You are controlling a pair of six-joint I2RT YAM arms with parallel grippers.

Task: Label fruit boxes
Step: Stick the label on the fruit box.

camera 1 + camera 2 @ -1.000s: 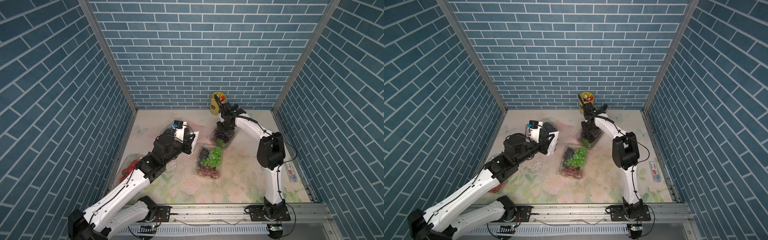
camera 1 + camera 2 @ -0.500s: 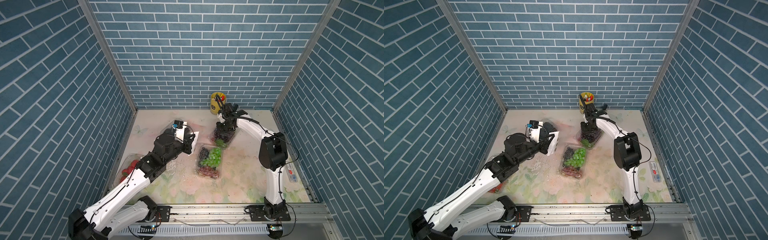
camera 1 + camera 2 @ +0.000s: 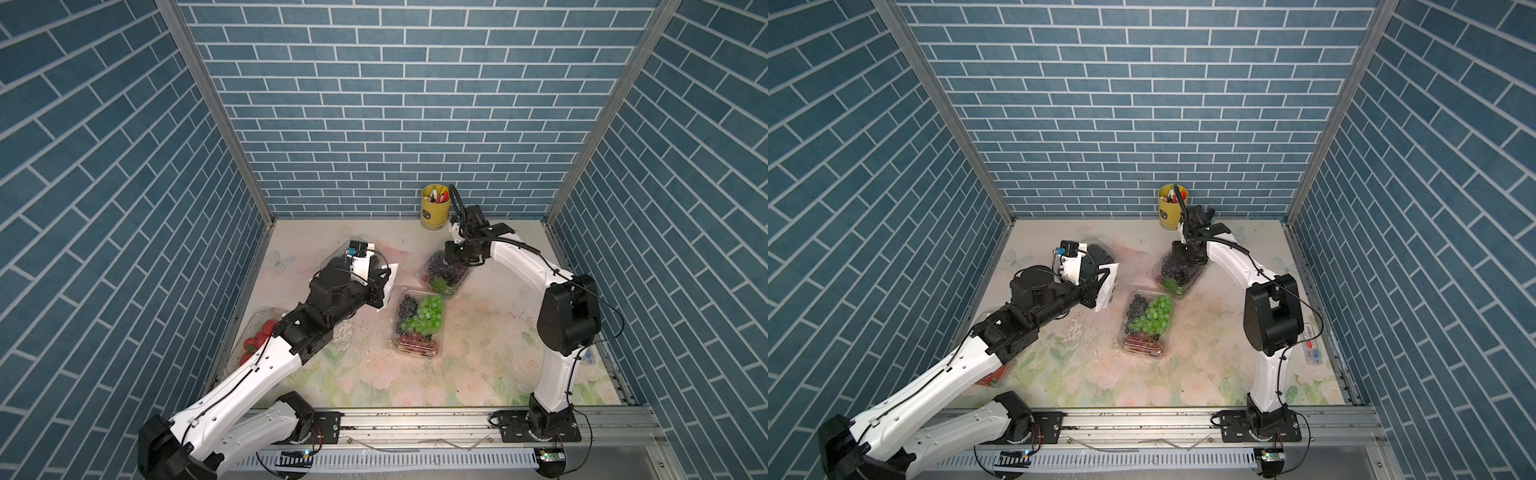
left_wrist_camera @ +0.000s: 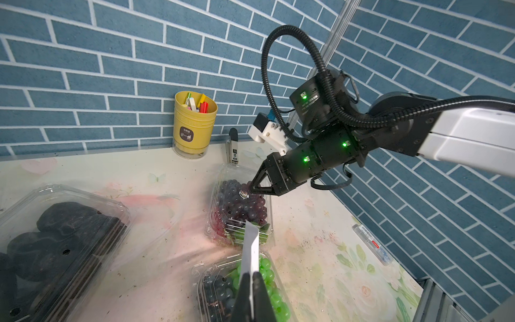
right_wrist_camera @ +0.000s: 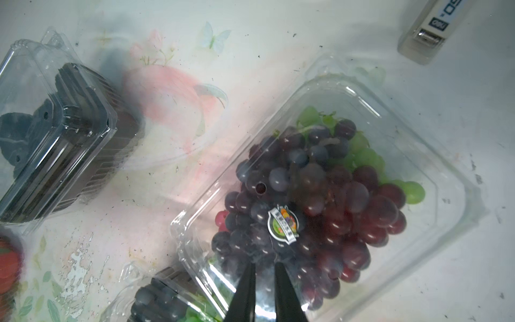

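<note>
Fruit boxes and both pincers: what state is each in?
purple grape box: lid shut, round sticker on it.
mixed grape box: lid shut.
black berry box: lid shut.
strawberry box: mostly hidden, lid unclear.
left pincer: shut on sticker sheet.
right pincer: slightly open, empty, over purple grape box.

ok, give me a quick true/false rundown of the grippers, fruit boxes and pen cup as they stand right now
1. The left gripper is clamped on the white sticker sheet. True.
2. A round sticker sits on the lid of the purple grape box. True.
3. The yellow pen cup lies tipped on its side. False: it stands upright by the back wall.
4. The right gripper is over the strawberry box. False: it is over the purple grape box, jaws slightly apart with nothing between them. The strawberry box sits beside the left arm.
</note>
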